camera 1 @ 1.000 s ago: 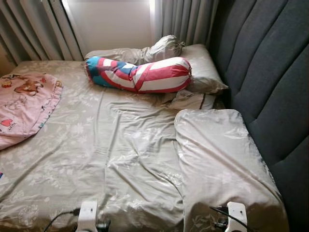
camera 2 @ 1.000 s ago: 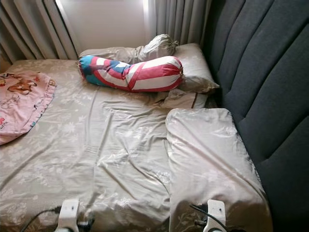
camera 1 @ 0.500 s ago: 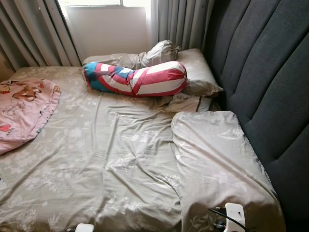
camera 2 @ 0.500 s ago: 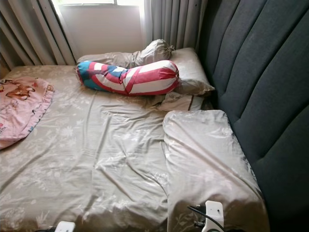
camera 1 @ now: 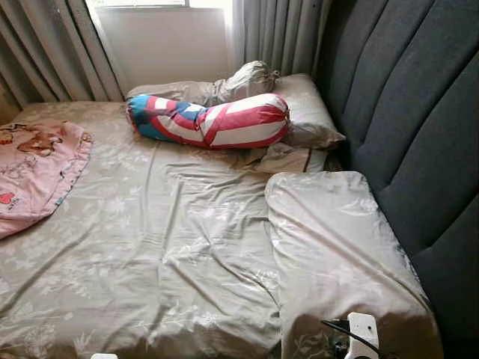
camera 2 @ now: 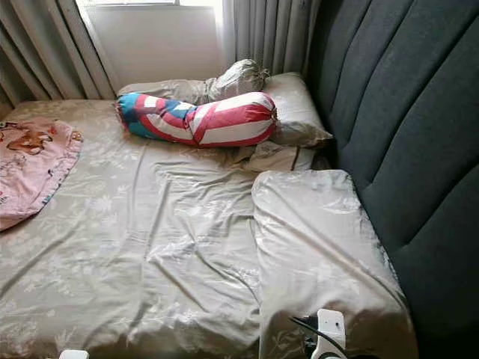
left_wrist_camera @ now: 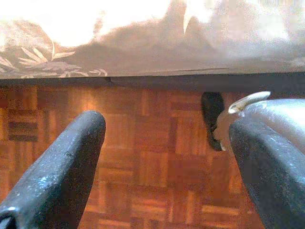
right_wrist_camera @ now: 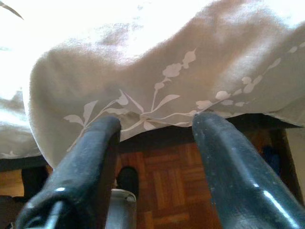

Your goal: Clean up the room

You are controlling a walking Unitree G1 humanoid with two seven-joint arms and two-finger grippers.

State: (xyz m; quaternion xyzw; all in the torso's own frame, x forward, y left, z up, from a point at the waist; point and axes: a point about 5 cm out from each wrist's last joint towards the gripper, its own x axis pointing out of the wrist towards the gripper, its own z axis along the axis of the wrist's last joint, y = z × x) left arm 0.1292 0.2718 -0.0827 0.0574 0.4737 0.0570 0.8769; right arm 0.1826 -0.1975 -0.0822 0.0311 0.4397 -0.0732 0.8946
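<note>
Bolster (camera 1: 209, 121) before pillows (camera 1: 307, 108), blanket (camera 1: 34, 168) left

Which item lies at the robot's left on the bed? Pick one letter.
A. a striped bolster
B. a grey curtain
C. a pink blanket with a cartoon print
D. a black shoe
C: the pink blanket with a cartoon print lies on the sheet at the left edge of the bed, while the striped bolster sits further back, by the pillows near the headboard.
</note>
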